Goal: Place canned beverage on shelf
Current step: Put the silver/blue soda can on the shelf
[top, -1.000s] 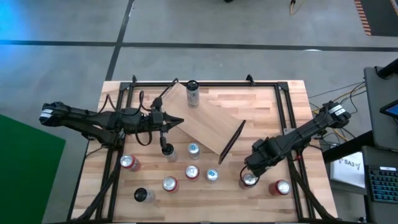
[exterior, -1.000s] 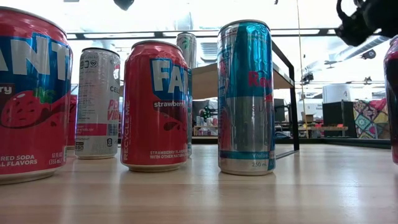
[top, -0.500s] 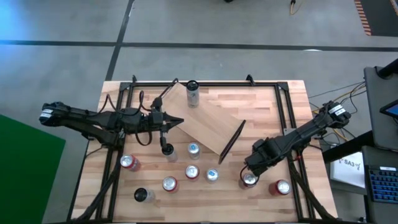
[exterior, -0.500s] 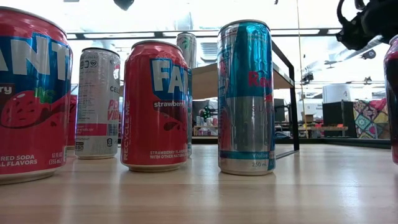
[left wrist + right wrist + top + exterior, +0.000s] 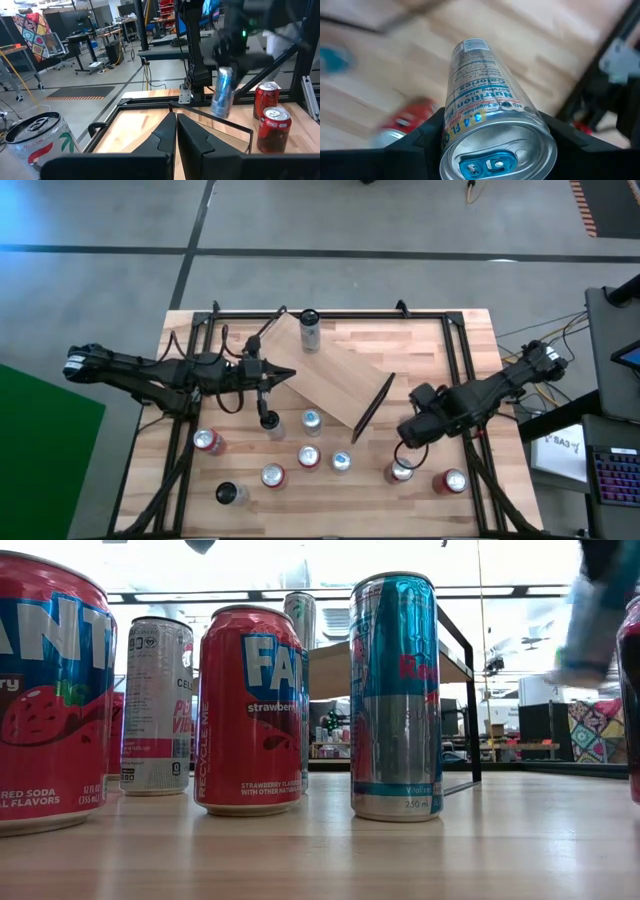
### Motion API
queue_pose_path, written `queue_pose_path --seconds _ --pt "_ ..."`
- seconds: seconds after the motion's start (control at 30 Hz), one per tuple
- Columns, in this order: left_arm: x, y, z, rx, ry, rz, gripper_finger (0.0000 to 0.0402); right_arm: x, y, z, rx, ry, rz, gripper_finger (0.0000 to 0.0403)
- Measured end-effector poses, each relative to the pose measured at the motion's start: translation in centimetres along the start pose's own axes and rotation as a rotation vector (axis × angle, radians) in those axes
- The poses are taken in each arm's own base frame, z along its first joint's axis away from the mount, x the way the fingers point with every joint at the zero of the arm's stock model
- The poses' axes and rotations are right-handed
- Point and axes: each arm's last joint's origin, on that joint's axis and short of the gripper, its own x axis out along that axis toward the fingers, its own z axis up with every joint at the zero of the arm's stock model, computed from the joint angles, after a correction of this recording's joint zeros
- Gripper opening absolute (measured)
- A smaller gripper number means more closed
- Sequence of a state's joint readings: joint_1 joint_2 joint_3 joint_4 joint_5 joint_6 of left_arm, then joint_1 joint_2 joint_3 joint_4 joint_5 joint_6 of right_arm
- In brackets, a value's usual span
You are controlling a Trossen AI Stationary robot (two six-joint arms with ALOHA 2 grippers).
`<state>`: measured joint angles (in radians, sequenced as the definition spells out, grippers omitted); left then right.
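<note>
My right gripper (image 5: 492, 145) is shut on a slim silver-and-blue can (image 5: 221, 92), held above the table's right front part. It shows blurred in the low view, can (image 5: 590, 625). The shelf (image 5: 330, 385), a light-wood plank with thin black end frames, stands slantwise mid-table. A pale can (image 5: 309, 328) stands at its far corner. My left gripper (image 5: 176, 125) is shut, level, with its tips at the shelf's left end (image 5: 290, 375). My right gripper pinches the can's side wall just under the top rim (image 5: 451, 131) between its two fingers (image 5: 417, 142). The fingers come from above and point down. The can hangs below them, a little tilted, lifted clear of the table. My left gripper: I cannot tell whether its shut tips touch the shelf's end.
Several cans stand along the table's near half: red ones (image 5: 208, 442), (image 5: 272, 475), (image 5: 455, 481), slim silver ones (image 5: 311, 420), (image 5: 341, 462) and a dark one (image 5: 228, 493). A black metal frame (image 5: 455, 350) borders the table.
My right gripper has gone up, with its wrist tipping, and the slim can has risen with it off the table. It now hangs clear and shows blurred in the low view. The left arm and the shelf have kept still.
</note>
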<state>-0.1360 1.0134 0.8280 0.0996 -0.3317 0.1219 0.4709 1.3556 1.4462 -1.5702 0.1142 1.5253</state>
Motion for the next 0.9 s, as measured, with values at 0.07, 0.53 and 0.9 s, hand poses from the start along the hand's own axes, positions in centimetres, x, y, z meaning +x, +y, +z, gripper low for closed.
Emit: queue_pose_path --seconds 0.07,0.53,0.9 --pt "0.0 0.0 0.0 0.0 0.0 0.0 0.0 -1.6 0.2 0.4 -0.014 -0.069 0.06 0.0222" --pt "0.0 0.0 0.0 -0.003 0.002 -0.004 0.0001 -9.2 0.3 1.9 -0.196 -0.355 0.361 0.0222" --pt "0.0 -0.2 0.3 -0.026 -0.032 -0.08 0.0085 -10.1 2.9 4.2 -0.339 -0.527 0.493 0.0222"
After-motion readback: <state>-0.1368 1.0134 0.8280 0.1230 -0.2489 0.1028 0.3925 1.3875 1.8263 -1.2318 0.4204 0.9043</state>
